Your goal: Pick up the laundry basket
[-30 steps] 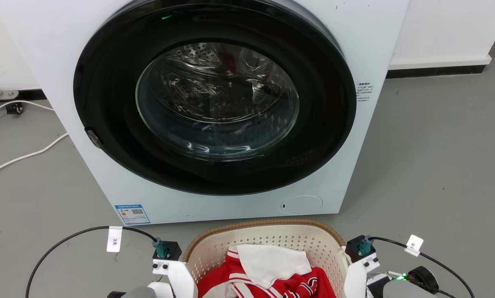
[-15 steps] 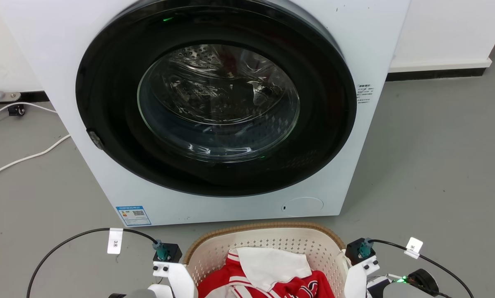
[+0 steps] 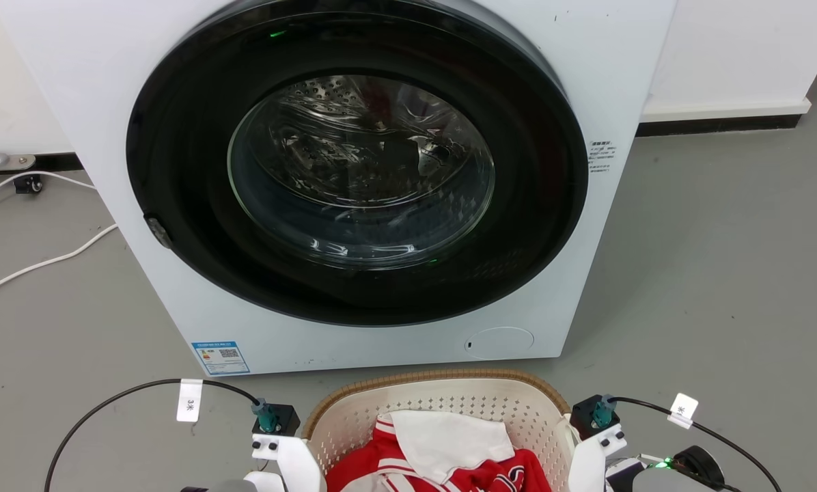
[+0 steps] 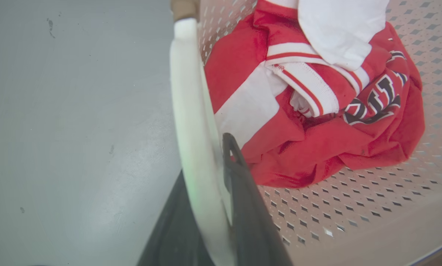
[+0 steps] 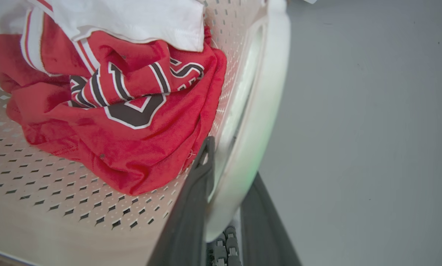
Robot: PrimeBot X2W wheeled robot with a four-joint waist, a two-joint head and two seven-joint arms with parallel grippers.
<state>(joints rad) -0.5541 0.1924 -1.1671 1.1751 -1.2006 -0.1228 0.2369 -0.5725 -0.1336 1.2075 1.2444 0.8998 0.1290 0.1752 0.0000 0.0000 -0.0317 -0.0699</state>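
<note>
The laundry basket (image 3: 442, 375) sits low in front of the robot, just before the closed round door of the washing machine (image 3: 606, 61). I cannot tell whether its base touches the grey floor (image 3: 723, 273). Inside lies a crumpled red garment (image 4: 317, 147) with white stripes and dark lettering, and a white cloth (image 4: 339, 33) lies on top of it.

The left pincer (image 4: 205, 162) is pinching the basket's white left handle (image 4: 186, 92), one dark finger inside the perforated wall and the other outside. The right pincer (image 5: 231, 159) grips the white right handle (image 5: 265, 92) the same way, finger on either side.

Off to the machine's left, a white cable (image 3: 39, 260) trails across the floor.
</note>
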